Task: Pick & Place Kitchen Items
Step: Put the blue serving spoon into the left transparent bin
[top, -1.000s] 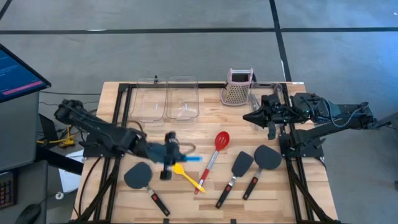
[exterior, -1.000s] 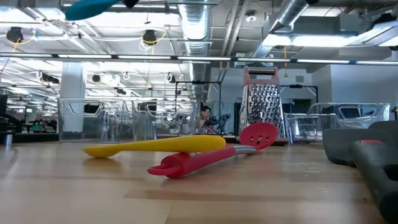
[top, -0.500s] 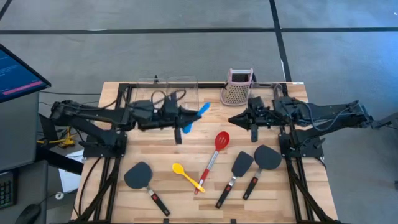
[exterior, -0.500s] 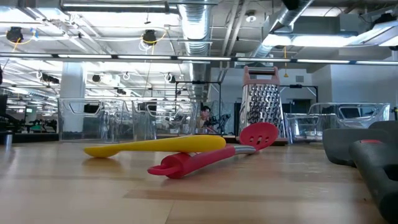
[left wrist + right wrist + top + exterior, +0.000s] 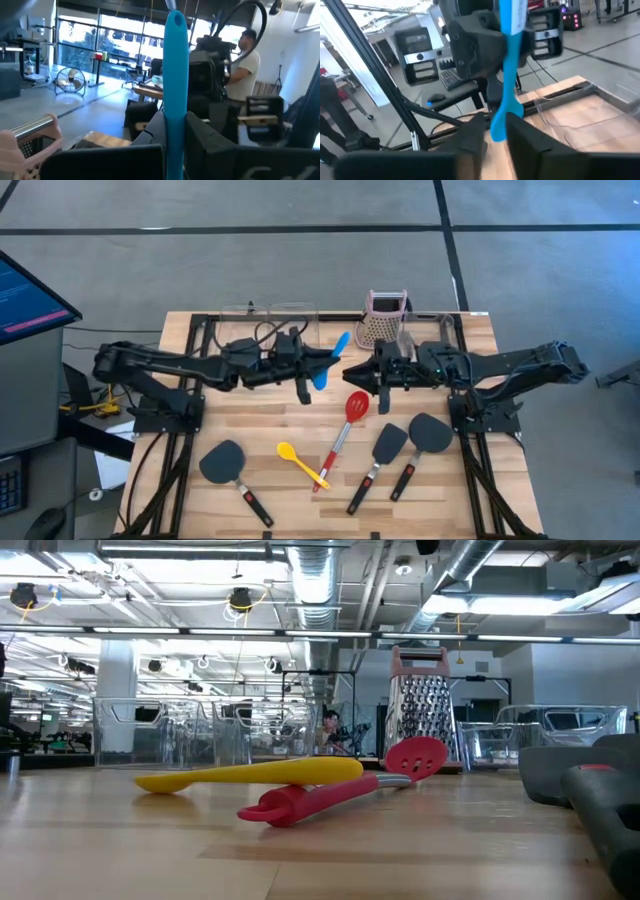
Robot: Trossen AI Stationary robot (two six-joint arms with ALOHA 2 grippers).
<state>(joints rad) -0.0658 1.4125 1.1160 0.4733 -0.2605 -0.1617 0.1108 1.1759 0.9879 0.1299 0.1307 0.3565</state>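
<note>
Gripping the blue spoon [image 5: 331, 359] above the middle of the table [image 5: 180, 360], the left gripper [image 5: 305, 365] is clenched on its handle. Facing it, the right gripper [image 5: 352, 370] has its fingers [image 5: 525, 137] slightly parted just short of the spoon, not visibly pinching it.

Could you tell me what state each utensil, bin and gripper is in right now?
blue spoon: held in the air, between the two grippers
left gripper: shut on the blue spoon
right gripper: slightly open and empty, just short of the spoon
yellow spoon: lying on the table
red spoon: lying flat
three black spatulas: lying flat
clear bins: empty
grater: upright
</note>
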